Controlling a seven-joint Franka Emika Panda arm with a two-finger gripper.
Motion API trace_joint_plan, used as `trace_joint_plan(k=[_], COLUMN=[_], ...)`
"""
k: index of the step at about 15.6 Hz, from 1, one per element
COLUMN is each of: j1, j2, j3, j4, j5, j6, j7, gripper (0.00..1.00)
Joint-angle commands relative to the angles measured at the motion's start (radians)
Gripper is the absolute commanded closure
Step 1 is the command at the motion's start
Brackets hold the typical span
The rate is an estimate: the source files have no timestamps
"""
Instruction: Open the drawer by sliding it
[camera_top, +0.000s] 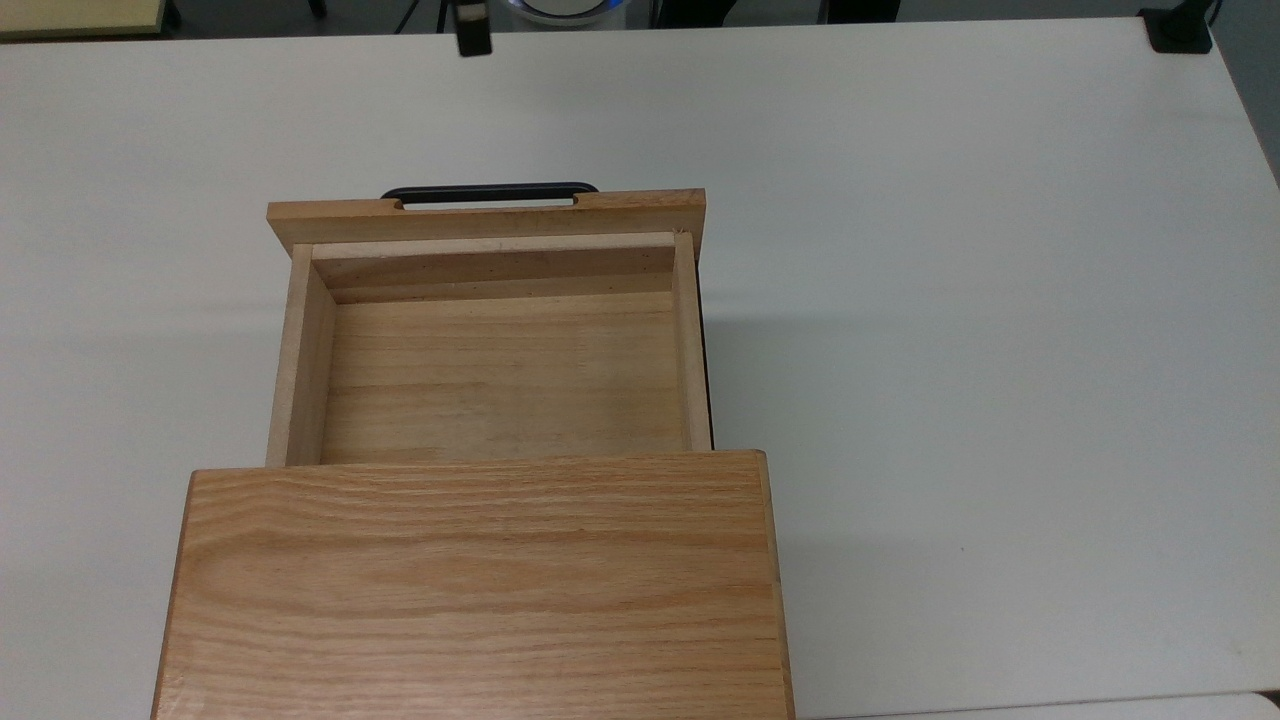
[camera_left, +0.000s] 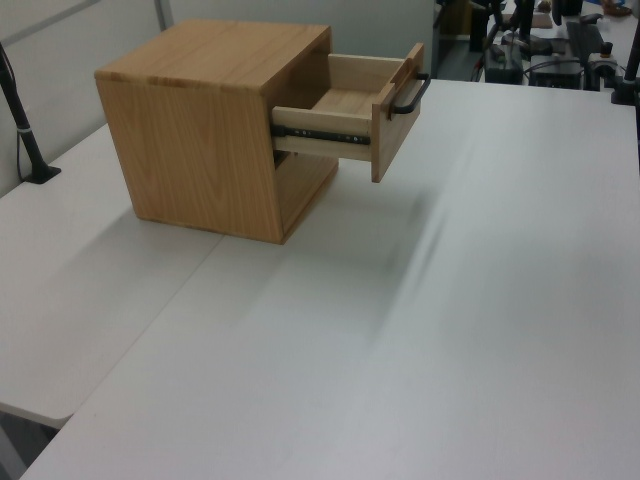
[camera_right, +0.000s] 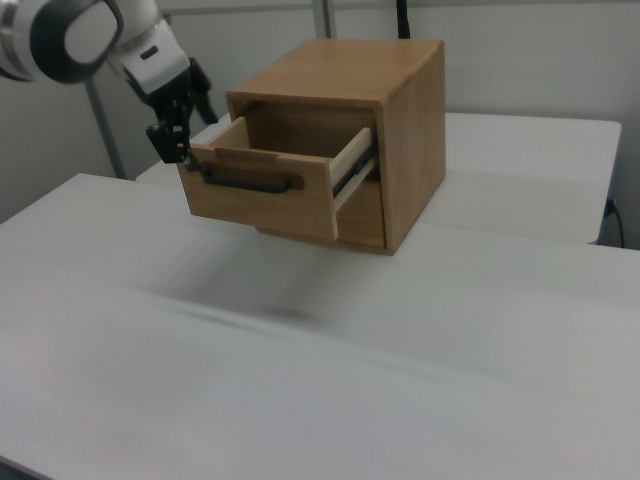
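Observation:
The light oak drawer (camera_top: 500, 380) stands pulled well out of the wooden cabinet (camera_top: 480, 590), and its inside is empty. Its black bar handle (camera_top: 490, 190) sits on the front panel, free of any grip. My gripper (camera_top: 472, 42) is at the top view's upper edge, well away from the handle. In the right view the gripper (camera_right: 172, 152) hangs open, holding nothing, just to the left of the drawer front (camera_right: 260, 195) and its handle (camera_right: 250, 182). The left view shows the drawer (camera_left: 385, 120) sticking out on its metal rail from the cabinet (camera_left: 200, 140).
The cabinet rests on a wide white table (camera_top: 950, 300). A black mount (camera_top: 1180, 30) sits at the top view's far right corner. A black post (camera_left: 25, 120) stands at the left view's left edge. Equipment clutters the background beyond the table.

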Motion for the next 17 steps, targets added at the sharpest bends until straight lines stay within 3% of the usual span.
trace_joint_plan(k=[1, 9, 14, 15, 17], j1=[0.009, -0.002, 0.004, 0.004, 0.007], j2=[0.000, 0.023, 0.101, 0.138, 0.158], j3=[0.004, 0.006, 0.009, 0.009, 0.009], j4=[0.057, 0.093, 0.116, 0.126, 0.149], j5=[0.007, -0.016, -0.057, -0.056, -0.059], j6=[-0.200, -0.432, -0.487, -0.489, -0.471], j7=[-0.290, -0.889, -1.383, -1.431, -1.401], gripper=[0.00, 0.00, 0.00, 0.00, 0.00])
